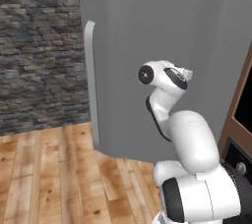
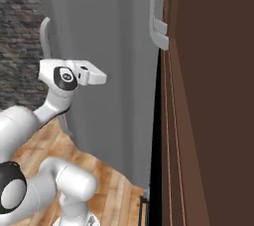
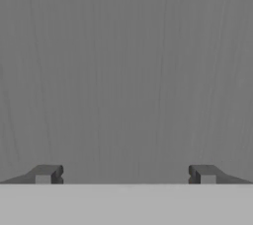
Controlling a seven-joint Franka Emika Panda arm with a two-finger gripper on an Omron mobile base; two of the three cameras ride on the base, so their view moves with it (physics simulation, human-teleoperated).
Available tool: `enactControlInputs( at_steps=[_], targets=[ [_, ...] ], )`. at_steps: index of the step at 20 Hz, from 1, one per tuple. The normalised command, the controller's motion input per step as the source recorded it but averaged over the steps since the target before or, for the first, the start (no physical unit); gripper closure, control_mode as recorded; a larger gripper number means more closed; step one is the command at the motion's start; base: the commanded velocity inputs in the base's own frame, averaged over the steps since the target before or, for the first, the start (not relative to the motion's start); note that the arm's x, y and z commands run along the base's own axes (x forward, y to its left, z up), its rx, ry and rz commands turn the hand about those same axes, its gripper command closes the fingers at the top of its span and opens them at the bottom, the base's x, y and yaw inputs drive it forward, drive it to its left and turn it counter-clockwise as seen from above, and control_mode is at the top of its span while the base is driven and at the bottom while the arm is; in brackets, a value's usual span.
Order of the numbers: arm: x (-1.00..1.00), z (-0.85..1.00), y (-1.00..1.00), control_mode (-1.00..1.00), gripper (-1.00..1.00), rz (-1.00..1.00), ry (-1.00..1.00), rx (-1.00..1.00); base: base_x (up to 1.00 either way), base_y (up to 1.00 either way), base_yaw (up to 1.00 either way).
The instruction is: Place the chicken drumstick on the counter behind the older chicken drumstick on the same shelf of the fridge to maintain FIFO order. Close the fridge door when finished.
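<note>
Hand view: gripper (image 3: 125, 174) spread wide, empty, facing the flat fridge door (image 3: 126, 71)

Both base views flank the fridge door (image 1: 162, 46); hand view faces it closely.
</note>
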Motion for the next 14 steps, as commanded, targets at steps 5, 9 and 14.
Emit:
enactControlInputs(
  at_steps=[5, 9, 14],
  targets=[
    [0.21, -0.05, -0.44, -1.0, -1.0, -0.3, 0.0, 0.0, 0.0, 0.0, 0.0],
    [0.28, -0.04, -0.44, -1.0, -1.0, -0.3, 0.0, 0.0, 0.0, 0.0, 0.0],
    [0.26, -0.03, -0.47, -1.0, -1.0, -0.29, 0.0, 0.0, 0.0, 0.0, 0.0]
  ],
)
